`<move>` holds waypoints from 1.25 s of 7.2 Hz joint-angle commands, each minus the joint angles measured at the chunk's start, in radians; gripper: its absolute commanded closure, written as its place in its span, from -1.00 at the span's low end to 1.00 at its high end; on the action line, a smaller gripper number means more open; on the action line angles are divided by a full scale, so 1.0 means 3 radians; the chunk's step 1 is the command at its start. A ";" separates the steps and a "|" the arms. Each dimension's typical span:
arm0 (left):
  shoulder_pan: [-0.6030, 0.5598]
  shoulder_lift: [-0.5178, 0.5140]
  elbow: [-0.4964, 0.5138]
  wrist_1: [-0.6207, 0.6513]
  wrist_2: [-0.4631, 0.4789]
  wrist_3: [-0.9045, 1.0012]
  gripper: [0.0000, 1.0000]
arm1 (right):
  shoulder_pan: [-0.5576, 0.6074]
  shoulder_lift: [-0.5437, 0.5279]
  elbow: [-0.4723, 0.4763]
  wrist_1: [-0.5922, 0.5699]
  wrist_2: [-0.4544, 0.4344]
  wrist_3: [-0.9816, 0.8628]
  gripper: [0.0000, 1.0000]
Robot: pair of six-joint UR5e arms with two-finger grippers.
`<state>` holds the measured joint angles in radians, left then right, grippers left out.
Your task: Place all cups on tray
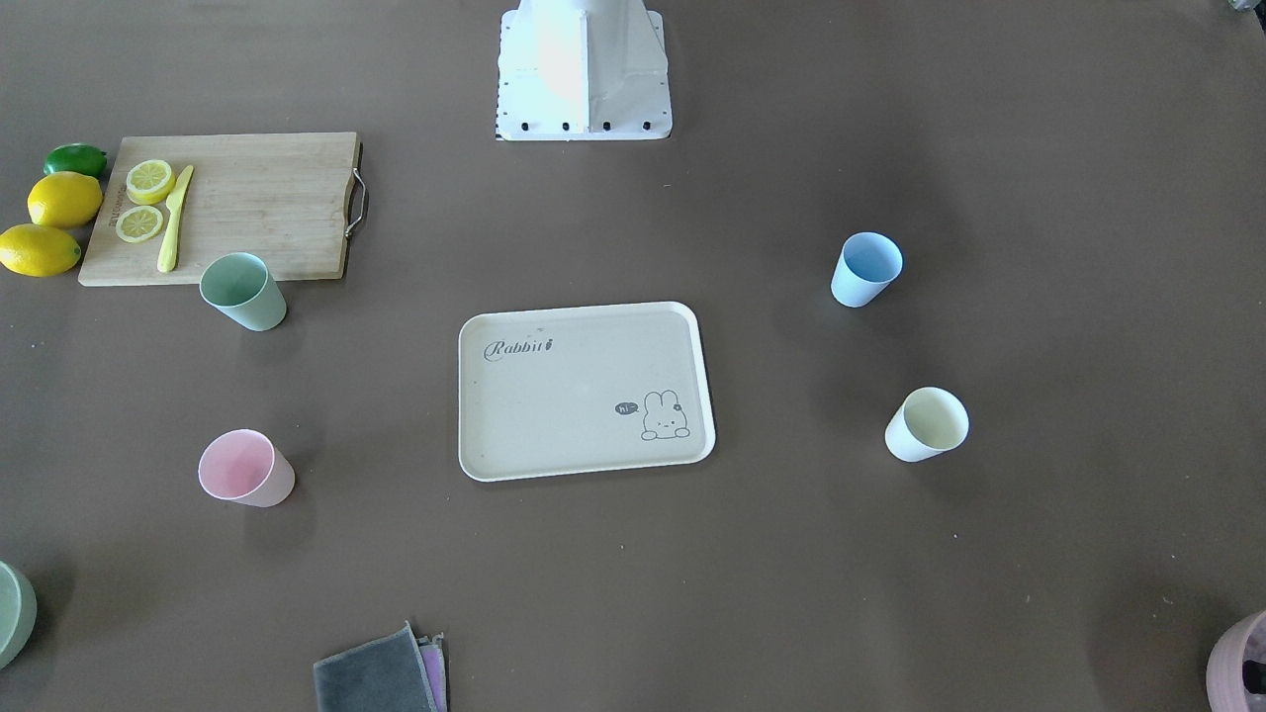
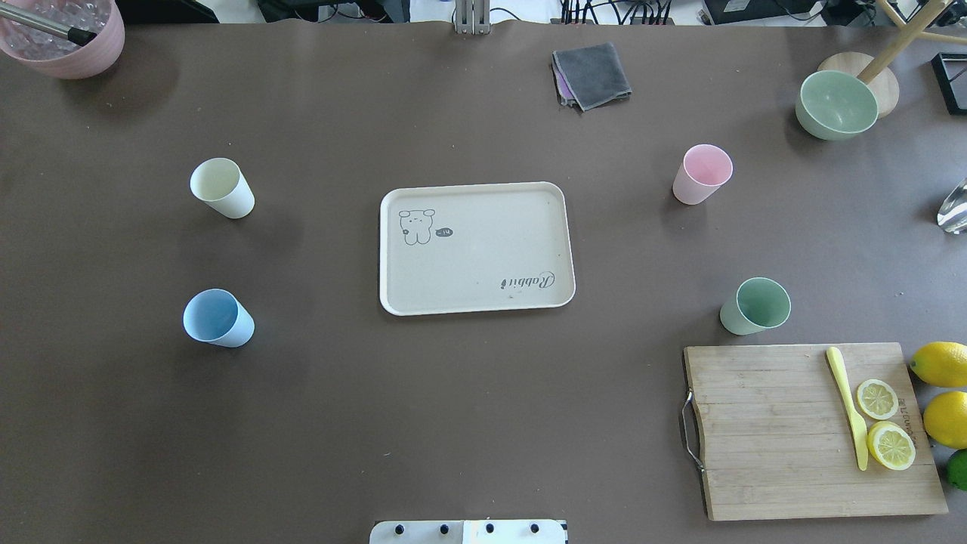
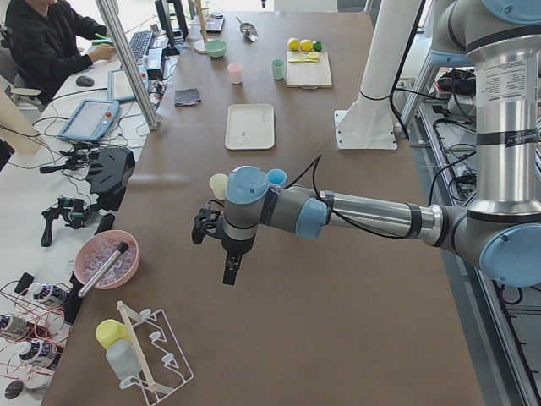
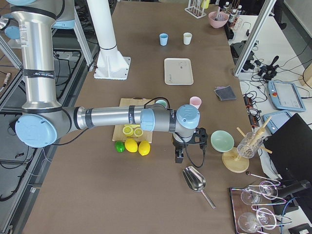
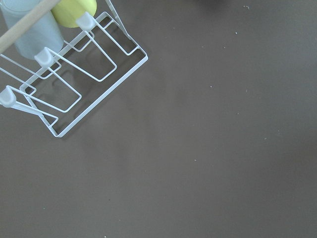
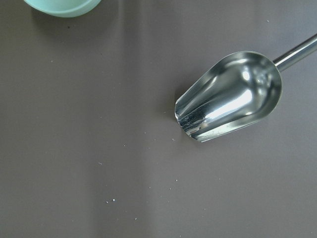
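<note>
From my remote station: the cream-beige tray (image 2: 491,249) lies flat at the middle of the brown desk (image 2: 453,423), its "Rabbit" lettering and bunny drawing facing up. All four cups stand upright on the desk, well apart from the tray and from each other. On the robot's left side are the cream-yellow cup (image 2: 221,188) and, nearer the robot's base, the light blue cup (image 2: 217,318). On its right side are the pink cup (image 2: 702,174) and the sage green cup (image 2: 755,306). The green one sits just beside the far edge of the wooden cutting board (image 2: 770,431), which carries lemon slices (image 2: 884,421) and a yellow knife (image 2: 848,404).

The left end effector (image 3: 229,272) hangs above the desk's left end, near a white wire rack (image 5: 74,74), far from any cup. The right end effector (image 4: 179,157) hangs over the opposite end, above a shiny metal scoop (image 6: 230,94) and close to a green bowl (image 4: 221,140). Only the side cameras catch the two end effectors, so I cannot tell whether either is spread wide or closed narrow.
</note>
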<state>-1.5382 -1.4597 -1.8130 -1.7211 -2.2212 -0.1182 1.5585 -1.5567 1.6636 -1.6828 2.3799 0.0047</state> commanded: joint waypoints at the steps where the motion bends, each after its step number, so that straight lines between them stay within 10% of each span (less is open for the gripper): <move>1: 0.0009 -0.0063 -0.0026 -0.0005 -0.0005 -0.0005 -0.95 | 0.0000 -0.0006 0.0038 0.0005 0.0023 0.0000 -1.00; 9: 0.0509 -0.0421 -0.0016 -0.0460 -0.0368 -0.0182 -0.95 | -0.0291 0.0101 0.0294 0.0239 0.0013 0.0434 -1.00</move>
<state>-1.4244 -1.5715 -1.8209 -1.8613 -2.3368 -0.1398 1.5070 -1.5288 1.7498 -1.6443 2.3883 0.1232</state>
